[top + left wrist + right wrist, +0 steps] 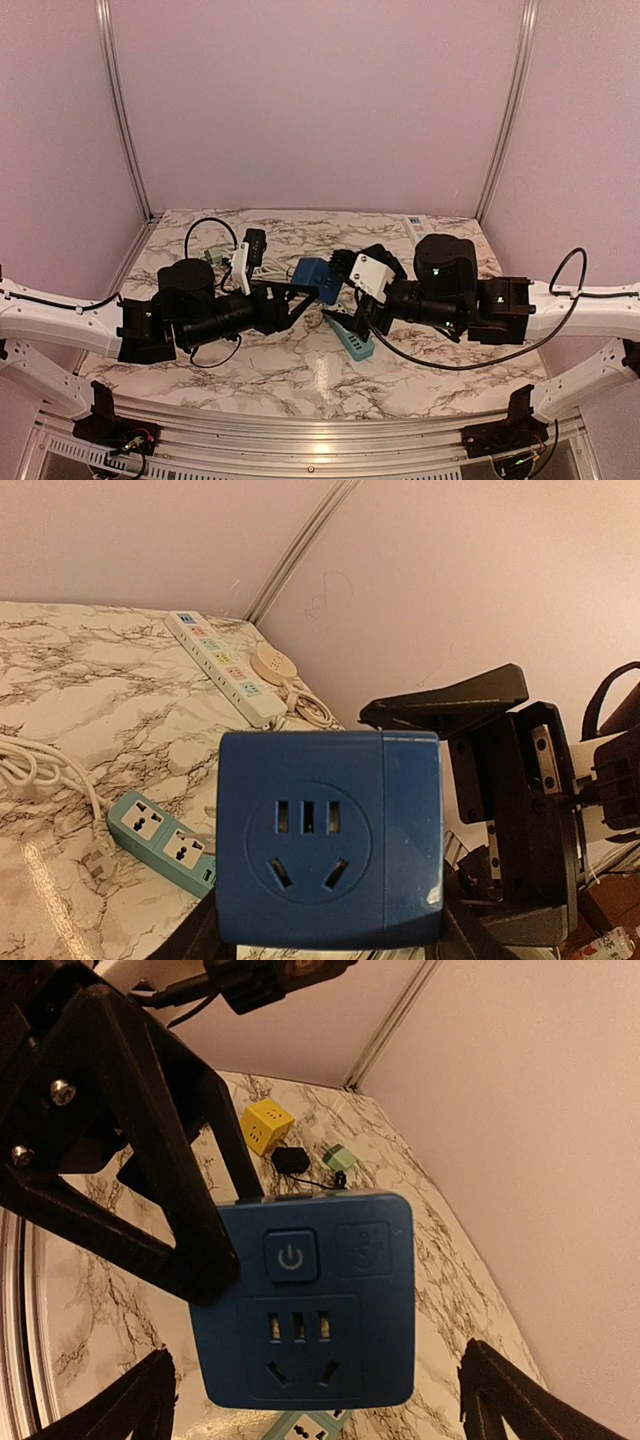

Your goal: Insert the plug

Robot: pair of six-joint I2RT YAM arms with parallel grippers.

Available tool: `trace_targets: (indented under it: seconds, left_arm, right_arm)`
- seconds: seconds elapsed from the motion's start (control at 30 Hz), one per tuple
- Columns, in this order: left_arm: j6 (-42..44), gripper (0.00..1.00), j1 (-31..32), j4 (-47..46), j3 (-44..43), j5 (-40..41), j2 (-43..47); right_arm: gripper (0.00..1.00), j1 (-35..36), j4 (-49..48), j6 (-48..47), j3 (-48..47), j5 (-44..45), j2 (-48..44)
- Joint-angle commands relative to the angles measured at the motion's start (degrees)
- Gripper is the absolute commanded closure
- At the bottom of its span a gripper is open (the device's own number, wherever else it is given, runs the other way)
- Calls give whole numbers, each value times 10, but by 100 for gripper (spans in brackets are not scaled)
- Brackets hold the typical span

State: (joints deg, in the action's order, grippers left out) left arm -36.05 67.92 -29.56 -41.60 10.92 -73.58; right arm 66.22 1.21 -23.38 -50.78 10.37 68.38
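Observation:
The plug is a blue cube adapter [318, 278] with socket holes on its faces; any prongs are hidden. It hangs above the table with my left gripper [330, 950] shut on its lower sides, one socket face [308, 842] toward that camera. In the right wrist view the cube [310, 1300] shows a power button, and the left arm's black fingers [150, 1190] grip it. My right gripper [320, 1412] is open, its fingertips [120, 1410] wide on either side and apart from the cube. A teal power strip [352, 340] lies on the marble just below.
A white power strip [225, 665] with a round beige plug [272, 663] lies at the back right by the wall. A yellow cube [267, 1126], a black adapter [292, 1159] and a small green block [340, 1157] sit at the back left. White cable [40, 760] loops nearby.

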Motion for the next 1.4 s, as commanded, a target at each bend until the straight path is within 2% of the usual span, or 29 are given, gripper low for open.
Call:
trace_targets:
  seconds: [0.0, 0.13, 0.27, 0.43, 0.57, 0.67, 0.7, 0.73, 0.87, 1.0, 1.13, 1.17, 1.27, 1.37]
  left_arm:
    - [-9, 100, -1, -54, 0, -9, -7]
    - [-11, 100, -1, -61, 1, -12, -9]
    - [-11, 100, -1, -61, 2, -11, -9]
    - [-11, 100, -1, -63, 6, -11, -3]
    - [-9, 100, -1, -64, 7, -11, 2]
    - [-6, 100, -1, -62, 7, -9, 6]
    - [-5, 96, -1, -61, 9, -7, 9]
    - [-6, 88, -2, -60, 11, -3, 11]
    - [-10, 53, -3, -51, 19, 16, 23]
    - [-14, 25, -6, -40, 27, 35, 28]
    - [-22, 5, -7, -26, 27, 45, 21]
    - [-26, 1, -7, -27, 27, 45, 15]
    - [-37, 1, -7, -25, 20, 46, -6]
    - [-77, 1, -9, 41, -18, 76, -51]
  right_arm:
    - [7, 3, -38, -16, -35, -18, 20]
    - [13, 3, -33, -23, -53, -31, 41]
    - [30, 3, -27, -25, -68, -43, 57]
    - [38, 2, -23, -26, -75, -39, 71]
    - [64, 1, -18, -26, -79, -35, 77]
    - [92, -2, 9, -19, -92, -30, 81]
    - [99, -5, 23, -17, -95, -31, 80]
    - [100, -9, 29, -12, -97, -32, 77]
    - [100, -35, 50, 4, -92, -44, 54]
    - [100, -52, 66, 19, -76, -23, 21]
    - [100, -59, 79, 35, -54, 8, -7]
    - [100, -60, 83, 39, -49, 11, -13]
    - [100, -61, 96, 57, -37, 31, -27]
    - [100, -63, 120, 75, -38, 70, -36]
